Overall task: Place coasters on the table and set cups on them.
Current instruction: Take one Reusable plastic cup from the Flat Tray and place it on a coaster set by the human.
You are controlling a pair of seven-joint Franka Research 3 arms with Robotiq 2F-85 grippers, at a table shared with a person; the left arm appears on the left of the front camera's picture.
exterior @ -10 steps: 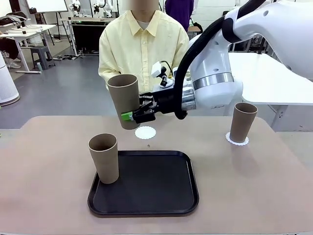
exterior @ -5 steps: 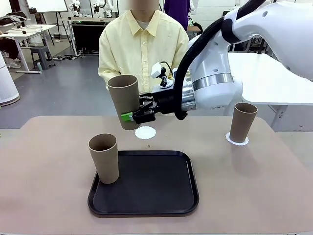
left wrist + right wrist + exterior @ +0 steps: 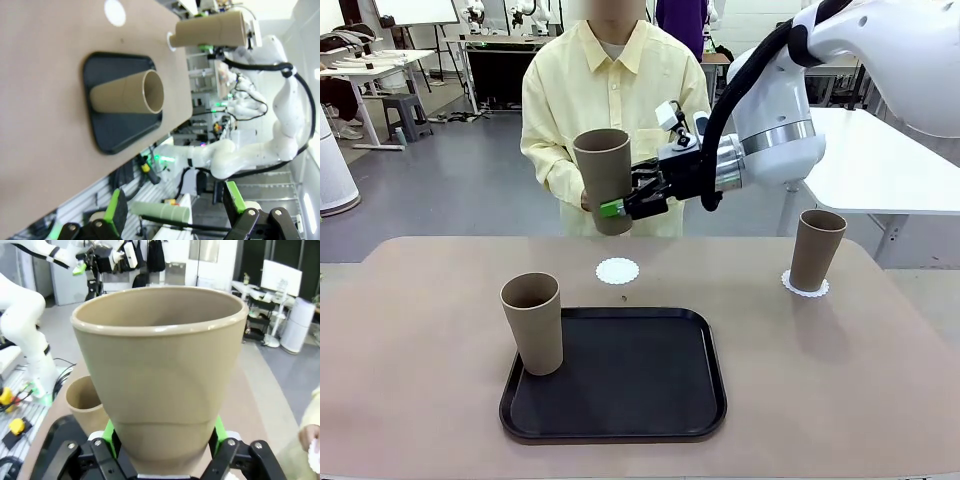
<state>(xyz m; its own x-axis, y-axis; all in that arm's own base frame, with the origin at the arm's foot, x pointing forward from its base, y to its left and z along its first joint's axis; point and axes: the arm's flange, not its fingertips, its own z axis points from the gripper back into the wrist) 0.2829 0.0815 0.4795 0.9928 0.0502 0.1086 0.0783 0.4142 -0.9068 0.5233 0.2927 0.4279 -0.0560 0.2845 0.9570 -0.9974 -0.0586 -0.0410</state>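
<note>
Robot's R pincer (image 3: 614,209) is clamping a tan cup (image 3: 603,168) near its base. It is holding the cup in the air over the desk's (image 3: 410,330) far side, close to a person in a yellow shirt (image 3: 610,90). A bare paper coaster (image 3: 617,271) is lying on the desk below it, nearer the camera. Second cup (image 3: 815,250) is standing on its own coaster (image 3: 806,288) at R. Third cup (image 3: 532,323) is standing at the L edge of a black tray (image 3: 620,385). L pincer (image 3: 175,212) is hanging wide w/ nothing in it.

Risks, as I judge them:
- The grip is sitting low, so the cup may be tipping or slipping on the way down.
- Landing off-centre may be shoving or creasing the light coaster.
- Swinging so near the person may be bumping a hand.
</note>
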